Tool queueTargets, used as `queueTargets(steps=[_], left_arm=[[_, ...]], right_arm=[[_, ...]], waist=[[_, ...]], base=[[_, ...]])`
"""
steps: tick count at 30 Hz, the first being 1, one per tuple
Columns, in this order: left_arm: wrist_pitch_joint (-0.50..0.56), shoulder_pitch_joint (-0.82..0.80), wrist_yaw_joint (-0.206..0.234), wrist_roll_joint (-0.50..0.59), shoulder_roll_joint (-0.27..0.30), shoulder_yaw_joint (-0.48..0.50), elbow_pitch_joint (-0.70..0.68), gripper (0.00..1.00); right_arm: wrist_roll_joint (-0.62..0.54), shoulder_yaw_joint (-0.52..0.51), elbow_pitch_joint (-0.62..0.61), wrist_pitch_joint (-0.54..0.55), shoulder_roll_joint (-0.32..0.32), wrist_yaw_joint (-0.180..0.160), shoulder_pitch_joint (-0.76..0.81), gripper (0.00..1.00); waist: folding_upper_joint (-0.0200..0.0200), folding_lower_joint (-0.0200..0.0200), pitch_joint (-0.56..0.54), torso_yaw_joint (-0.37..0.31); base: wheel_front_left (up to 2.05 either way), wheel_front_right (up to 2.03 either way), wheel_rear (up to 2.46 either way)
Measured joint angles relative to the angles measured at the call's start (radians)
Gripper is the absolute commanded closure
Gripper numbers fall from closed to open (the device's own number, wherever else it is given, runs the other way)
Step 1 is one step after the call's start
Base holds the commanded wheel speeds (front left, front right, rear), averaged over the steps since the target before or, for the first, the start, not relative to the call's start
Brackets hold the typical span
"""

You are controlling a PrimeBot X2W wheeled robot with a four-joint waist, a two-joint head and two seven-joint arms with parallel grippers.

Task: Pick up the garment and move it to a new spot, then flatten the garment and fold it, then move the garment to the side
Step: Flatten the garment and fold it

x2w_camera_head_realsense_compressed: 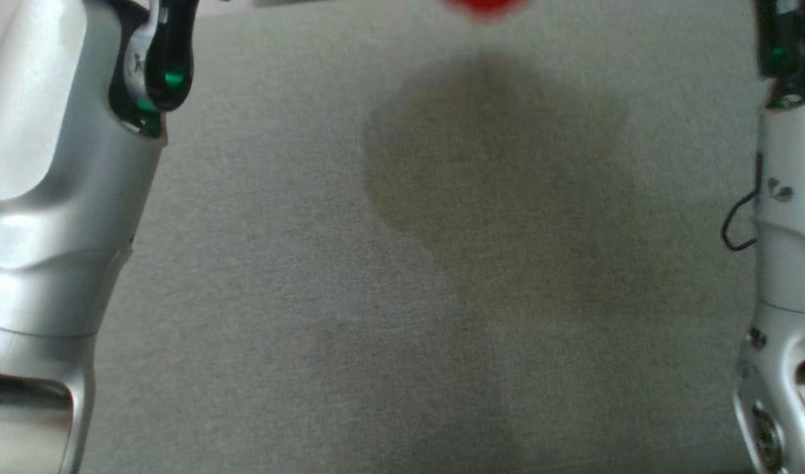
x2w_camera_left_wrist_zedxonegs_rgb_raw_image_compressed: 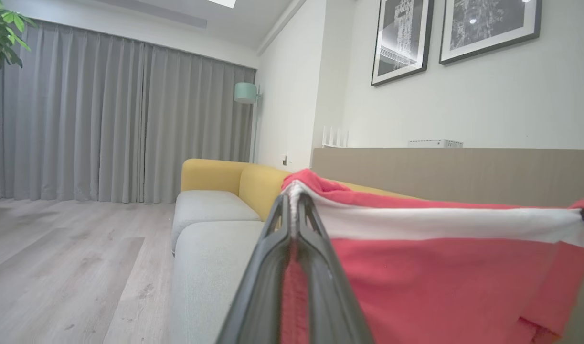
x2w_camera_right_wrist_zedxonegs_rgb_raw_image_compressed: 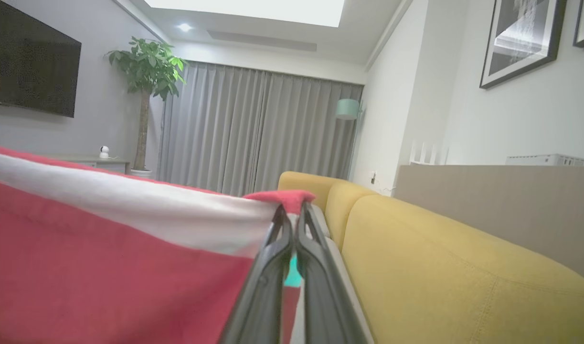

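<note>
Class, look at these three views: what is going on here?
The robot holds a red garment with a white stripe stretched between both arms. The left gripper is shut on one top corner, the right gripper on the other. The cloth hangs in the air by the sofa, not yet laid flat or folded.

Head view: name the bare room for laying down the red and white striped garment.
The grey fabric surface is bare between the silver left forearm and the silver right forearm, below the red and white garment at the top edge. Crowded at both side edges, where the forearms stand.
</note>
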Motion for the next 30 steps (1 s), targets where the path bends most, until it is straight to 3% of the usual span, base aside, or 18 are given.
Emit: queueTargets(steps=[4, 9, 15, 23, 30], left_arm=[[-0.017, 0.040, -0.014, -0.026, -0.012, -0.001, 0.052, 1.00], [-0.051, 0.202, -0.023, -0.035, -0.010, -0.019, 0.115, 1.00], [-0.120, 0.392, -0.031, -0.063, -0.020, -0.045, 0.114, 1.00], [-0.180, 0.621, 0.002, -0.063, -0.038, -0.100, -0.022, 1.00], [-0.200, 0.846, 0.085, -0.072, -0.016, -0.110, -0.230, 1.00]], right_arm=[[0.025, 0.025, 0.060, -0.017, 0.018, 0.000, 0.042, 1.00], [0.040, 0.043, 0.141, -0.045, 0.035, 0.000, 0.208, 1.00], [0.121, 0.026, 0.150, -0.079, 0.042, 0.000, 0.388, 1.00], [0.134, -0.009, 0.020, -0.104, 0.054, 0.000, 0.651, 1.00], [0.158, -0.033, -0.204, -0.074, 0.062, 0.000, 0.864, 1.00]], waist=[[0.0000, 0.0000, 0.041, -0.014], [0.0000, 0.0000, 0.081, -0.025], [0.0000, -0.0003, 0.080, -0.016], [0.0000, -0.0004, 0.012, 0.010], [0.0001, -0.0006, -0.083, 0.011]], base=[[0.00, 0.00, 0.00], [0.00, 0.00, 0.00], [0.00, 0.00, 0.00], [0.00, 0.00, 0.00], [0.00, 0.00, 0.00]])
